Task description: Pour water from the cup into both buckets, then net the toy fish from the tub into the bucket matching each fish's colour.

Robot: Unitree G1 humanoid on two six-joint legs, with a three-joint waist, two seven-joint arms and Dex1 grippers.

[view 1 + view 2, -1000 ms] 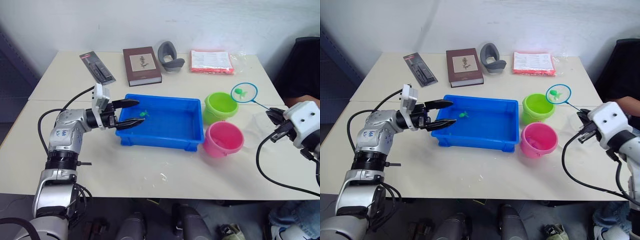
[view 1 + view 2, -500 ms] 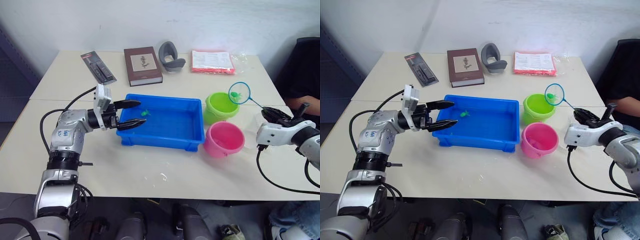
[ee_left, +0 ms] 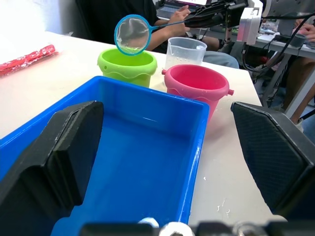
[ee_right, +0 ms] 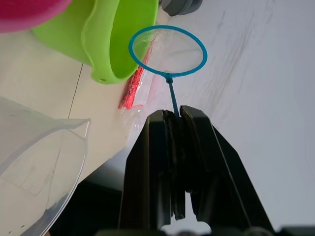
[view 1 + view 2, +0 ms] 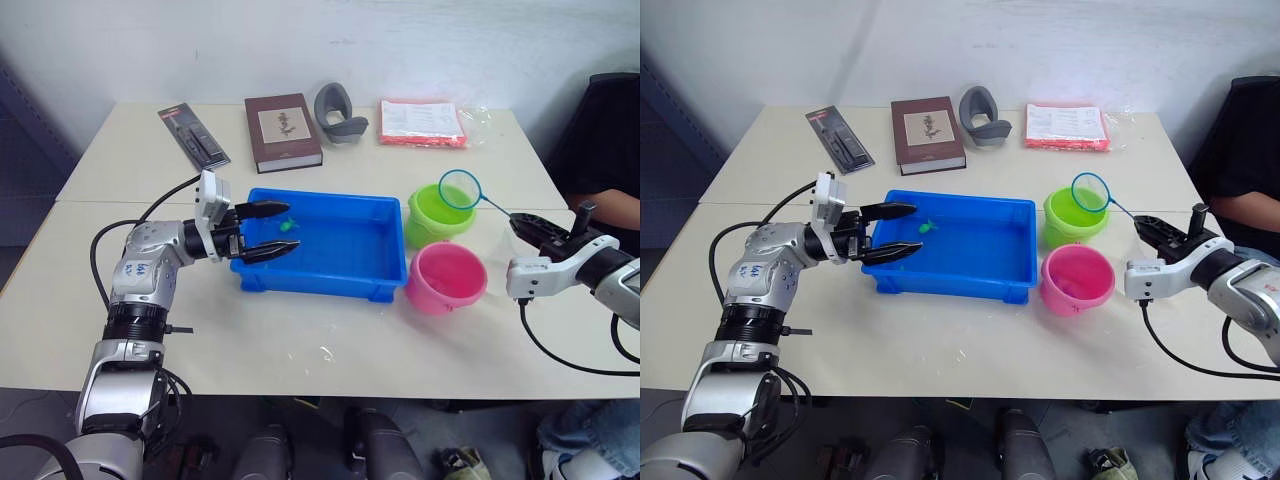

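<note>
The blue tub (image 5: 322, 281) sits mid-table with a small green toy fish (image 5: 927, 228) near its left end. My left gripper (image 5: 293, 226) is open, its fingers reaching over the tub's left rim on either side of that fish. My right gripper (image 5: 517, 219) is shut on the thin handle of the net (image 5: 460, 189), whose blue hoop hangs tilted over the lime green bucket (image 5: 436, 218) and looks empty. The pink bucket (image 5: 446, 278) stands just in front of the green one. The clear cup (image 3: 185, 51) stands right of the buckets, under my right gripper.
Along the table's far side lie a black package (image 5: 194, 135), a brown book (image 5: 283, 131), a grey curved object (image 5: 340, 112) and a red packet (image 5: 422, 122). A person (image 5: 605, 150) sits at the table's right end.
The net swung left and down over the green bucket as my right gripper turned. The green fish that lay in the net is gone from it. My left gripper edged slightly right.
</note>
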